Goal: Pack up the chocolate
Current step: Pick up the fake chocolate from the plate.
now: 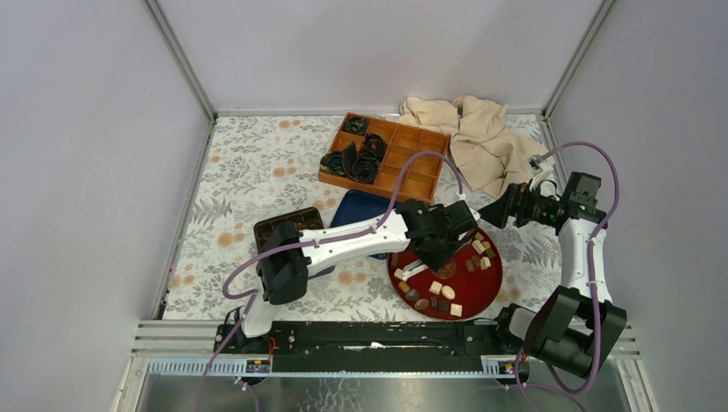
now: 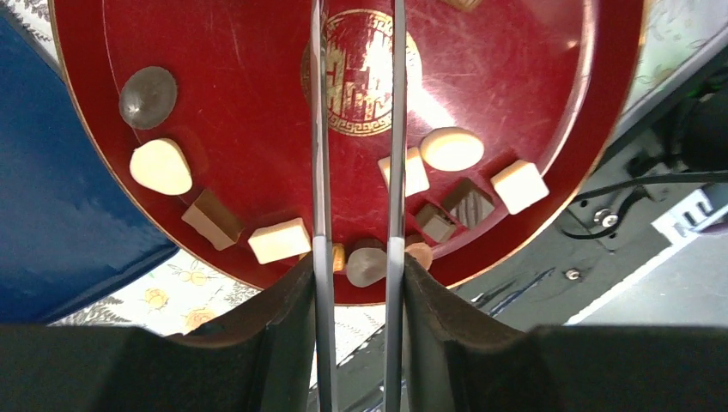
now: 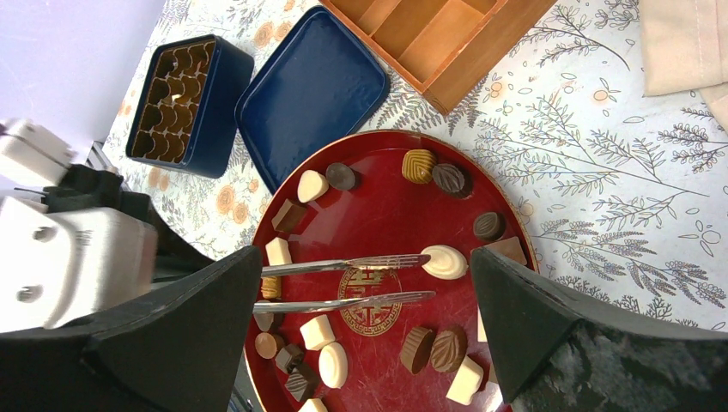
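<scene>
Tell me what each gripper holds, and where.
The left gripper pinches thin silver metal tweezers near their base end; the right gripper is open, empty.

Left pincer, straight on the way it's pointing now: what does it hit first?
Most likely a chocolate near the rim or the plate itself, lying beneath the metal tongs that the left pincer holds over the red plate. Height above it is unclear.

Brown and cream chocolate (image 3: 445,262) on red plate (image 3: 386,215).

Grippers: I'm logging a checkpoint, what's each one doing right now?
Left gripper: closed on the tweezers.
Right gripper: open, holding nothing.
</scene>
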Controlling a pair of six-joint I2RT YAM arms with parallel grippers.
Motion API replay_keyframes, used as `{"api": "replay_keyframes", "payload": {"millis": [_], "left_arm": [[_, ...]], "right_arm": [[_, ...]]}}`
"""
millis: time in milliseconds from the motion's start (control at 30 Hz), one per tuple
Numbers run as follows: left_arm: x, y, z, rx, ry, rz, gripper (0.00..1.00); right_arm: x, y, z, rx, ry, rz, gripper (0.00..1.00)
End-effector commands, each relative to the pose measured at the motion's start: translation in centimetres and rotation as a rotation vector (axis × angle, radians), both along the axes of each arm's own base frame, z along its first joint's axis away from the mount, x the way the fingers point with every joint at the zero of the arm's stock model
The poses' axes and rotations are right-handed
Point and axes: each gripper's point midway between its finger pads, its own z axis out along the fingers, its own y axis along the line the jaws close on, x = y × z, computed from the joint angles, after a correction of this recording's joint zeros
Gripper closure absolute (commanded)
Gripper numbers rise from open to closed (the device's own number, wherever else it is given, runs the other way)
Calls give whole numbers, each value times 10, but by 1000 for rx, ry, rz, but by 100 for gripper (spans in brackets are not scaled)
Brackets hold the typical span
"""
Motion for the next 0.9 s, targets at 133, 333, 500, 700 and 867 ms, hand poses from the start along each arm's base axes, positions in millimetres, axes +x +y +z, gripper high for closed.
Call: {"api": "replay_keyframes", "payload": {"millis": [133,333,500,700,867], "left_arm": [[19,9,1,74,-70,-21,57],[22,5,3,64,-77,-29,56],[26,4,1,67,-79,-40,56],[31,5,-9,79,-59,-56,55],[33,2,-11,75,-53,-64,55]], "right_arm": [[2,1,10,-13,-46,10,0],[2,2,10,-11,-46,12,0],[2,2,10,-11,-46,12,0],[2,2,10,-11,-46,12,0],[2,1,10,-12,-46,12,0]]}}
